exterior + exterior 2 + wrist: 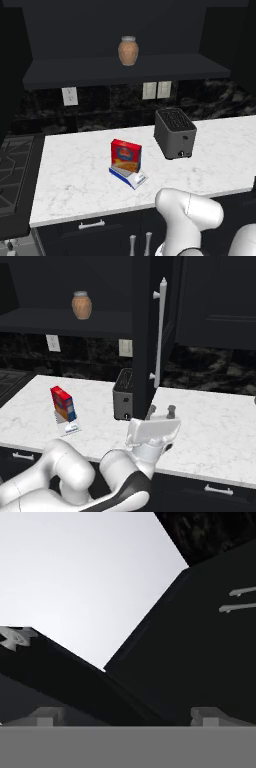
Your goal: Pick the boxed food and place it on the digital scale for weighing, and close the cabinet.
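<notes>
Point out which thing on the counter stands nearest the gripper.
The black toaster: it stands just left of the gripper by the open cabinet door, while the boxed food on the scale sits farther left.

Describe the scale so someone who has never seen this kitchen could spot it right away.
Start at the white marble counter and find the black toaster. To the toaster's left stands a red box, and the scale is the low flat thing under it, white with a blue edge. Nothing else on the counter is that flat.

One boxed food [126, 155], one digital scale [132, 176], one toaster [174, 133], one jar [128, 50].
</notes>
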Motion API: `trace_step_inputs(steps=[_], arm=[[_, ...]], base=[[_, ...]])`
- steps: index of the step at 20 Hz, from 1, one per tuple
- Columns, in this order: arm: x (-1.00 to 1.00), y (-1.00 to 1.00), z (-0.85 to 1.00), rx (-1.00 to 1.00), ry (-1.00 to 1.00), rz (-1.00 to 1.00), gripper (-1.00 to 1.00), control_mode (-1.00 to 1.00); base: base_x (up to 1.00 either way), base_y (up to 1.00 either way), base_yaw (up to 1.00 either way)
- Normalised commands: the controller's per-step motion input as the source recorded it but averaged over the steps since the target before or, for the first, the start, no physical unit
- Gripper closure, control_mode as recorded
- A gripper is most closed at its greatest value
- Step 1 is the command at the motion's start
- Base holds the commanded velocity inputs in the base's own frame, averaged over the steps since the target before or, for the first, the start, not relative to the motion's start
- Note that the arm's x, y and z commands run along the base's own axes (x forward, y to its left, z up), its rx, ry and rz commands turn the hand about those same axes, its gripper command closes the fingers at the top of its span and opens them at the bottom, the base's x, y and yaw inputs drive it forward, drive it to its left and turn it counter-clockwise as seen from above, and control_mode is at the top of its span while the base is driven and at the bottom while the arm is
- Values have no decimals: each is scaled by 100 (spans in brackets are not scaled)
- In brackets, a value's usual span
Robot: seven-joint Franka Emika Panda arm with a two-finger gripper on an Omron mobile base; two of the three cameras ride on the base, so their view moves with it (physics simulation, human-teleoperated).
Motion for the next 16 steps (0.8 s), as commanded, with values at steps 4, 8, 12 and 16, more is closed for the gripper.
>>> trace_step_inputs(steps=[4, 8, 12, 16], arm=[[13, -65, -7, 16, 9, 5, -100, -100], [-2, -42, 30, 16, 14, 15, -100, -100], [-9, -2, 63, 1, 10, 21, -100, -100], [-2, 4, 62, -1, 4, 28, -100, -100]], base=[[0, 0, 0], [0, 0, 0], [0, 0, 0], [0, 0, 0]])
